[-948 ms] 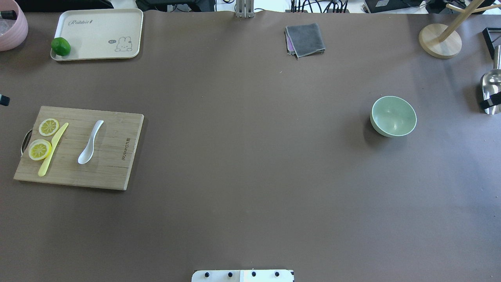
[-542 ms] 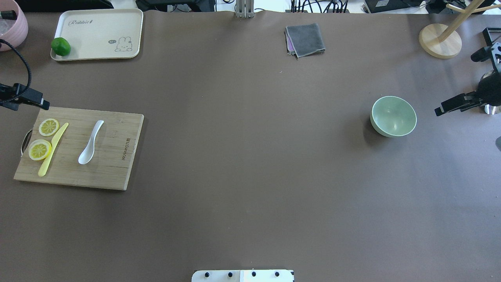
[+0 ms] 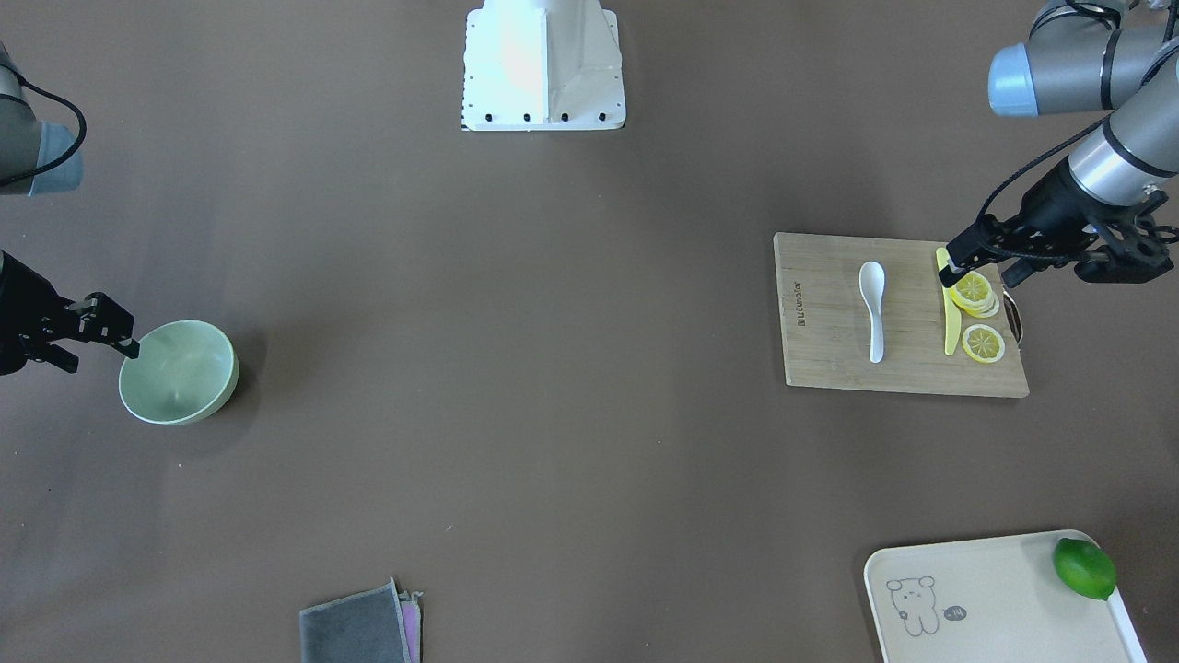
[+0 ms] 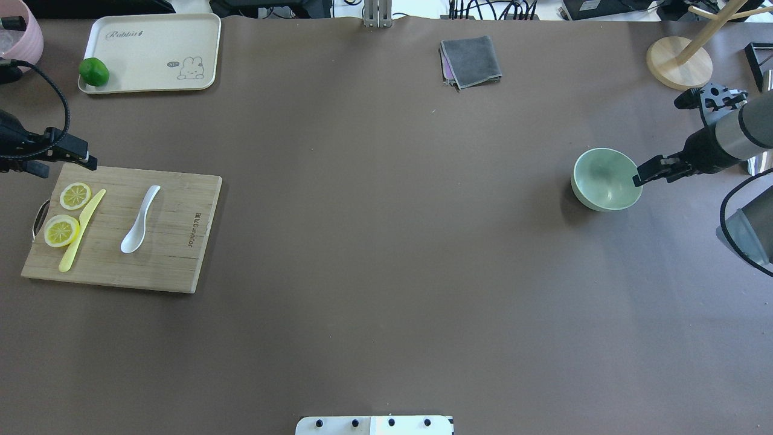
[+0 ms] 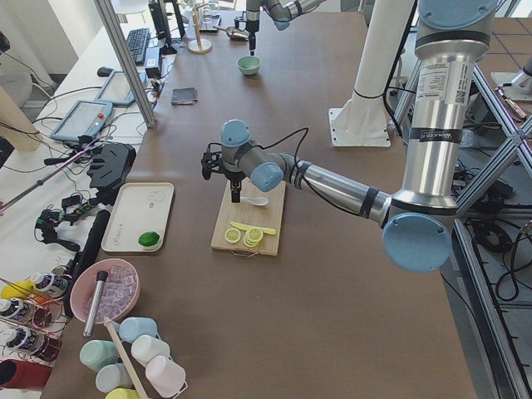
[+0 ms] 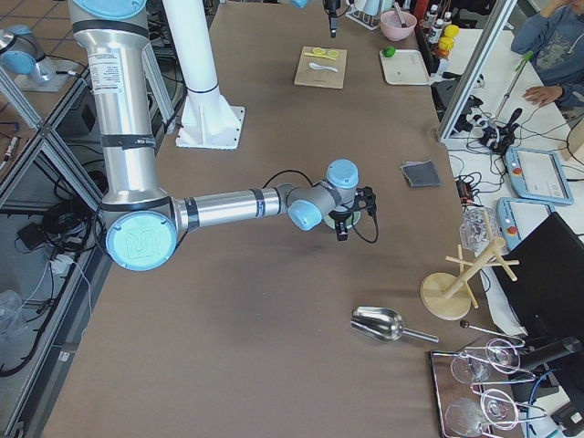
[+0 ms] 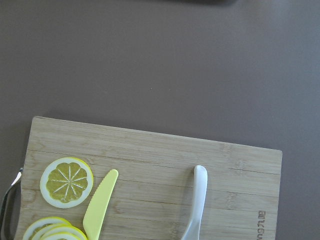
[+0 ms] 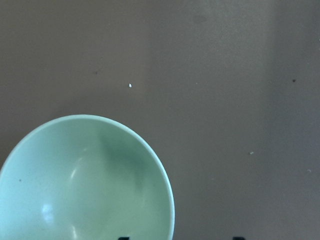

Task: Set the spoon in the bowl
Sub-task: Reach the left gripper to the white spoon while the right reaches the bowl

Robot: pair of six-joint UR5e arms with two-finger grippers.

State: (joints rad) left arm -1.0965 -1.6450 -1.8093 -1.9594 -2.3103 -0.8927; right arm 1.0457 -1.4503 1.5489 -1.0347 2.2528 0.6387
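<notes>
The white spoon (image 4: 140, 220) lies on the wooden cutting board (image 4: 175, 241) at the table's left, scoop toward me; it also shows in the front view (image 3: 873, 308) and the left wrist view (image 7: 196, 200). The mint-green bowl (image 4: 607, 179) stands empty at the right, also in the front view (image 3: 180, 373) and the right wrist view (image 8: 85, 185). My left gripper (image 4: 67, 166) is open and empty, above the board's far left corner, away from the spoon. My right gripper (image 4: 649, 174) is open and empty, at the bowl's right rim.
A lemon slice, a small stack of slices (image 4: 75, 196) and a yellow plastic knife (image 4: 81, 229) lie on the board left of the spoon. A cream tray (image 4: 151, 51) with a lime (image 4: 93, 71) sits far left. A grey cloth (image 4: 471, 60) and a wooden stand (image 4: 679, 63) are at the back.
Both arms have come into view from the table's sides. The left gripper moved right to the board's corner. The right gripper moved left to the bowl's rim.
</notes>
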